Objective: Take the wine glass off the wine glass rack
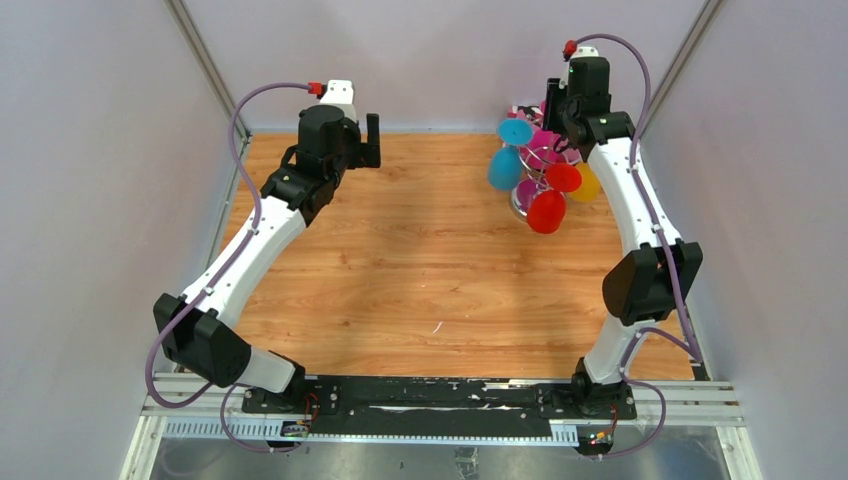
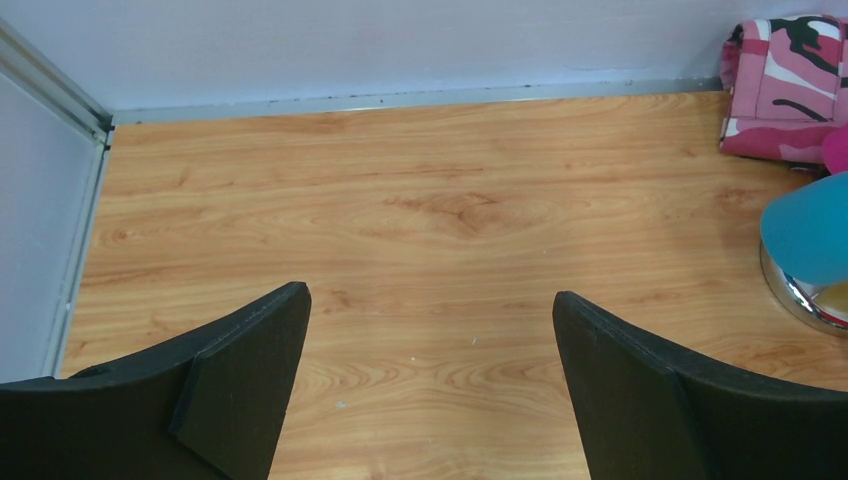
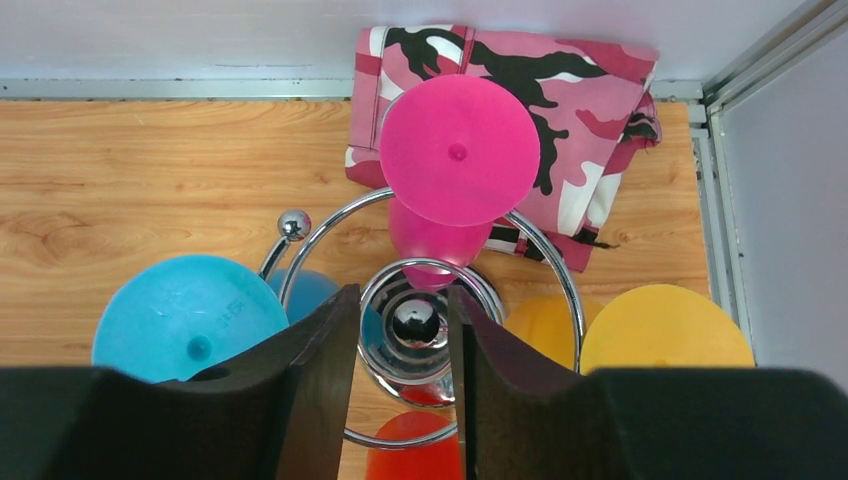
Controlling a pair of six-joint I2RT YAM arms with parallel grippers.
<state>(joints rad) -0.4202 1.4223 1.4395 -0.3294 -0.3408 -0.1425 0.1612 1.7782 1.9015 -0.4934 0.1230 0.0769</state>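
Observation:
The wine glass rack (image 1: pixel 521 204), shiny chrome wire, stands at the back right of the wooden table. Coloured plastic wine glasses hang on it with their feet up: blue (image 1: pixel 504 167), magenta (image 1: pixel 545 140), red (image 1: pixel 547 211) and yellow (image 1: pixel 588 185). My right gripper (image 1: pixel 556 118) hovers above the rack. In the right wrist view the gripper (image 3: pixel 402 292) is open and empty, straddling the rack's central post ball (image 3: pixel 413 322) from above, inside the chrome ring (image 3: pixel 570 294). The magenta foot (image 3: pixel 458 150), blue foot (image 3: pixel 190 320), yellow foot (image 3: pixel 665 330) and red glass (image 3: pixel 415 452) surround it. My left gripper (image 1: pixel 372 140) is open and empty.
A pink camouflage cloth (image 3: pixel 570 90) lies behind the rack against the back wall and also shows in the left wrist view (image 2: pixel 790 90). White enclosure walls stand close on the right and at the back. The left gripper (image 2: pixel 430 300) hangs over bare wood, with the blue glass (image 2: pixel 808 235) at its right.

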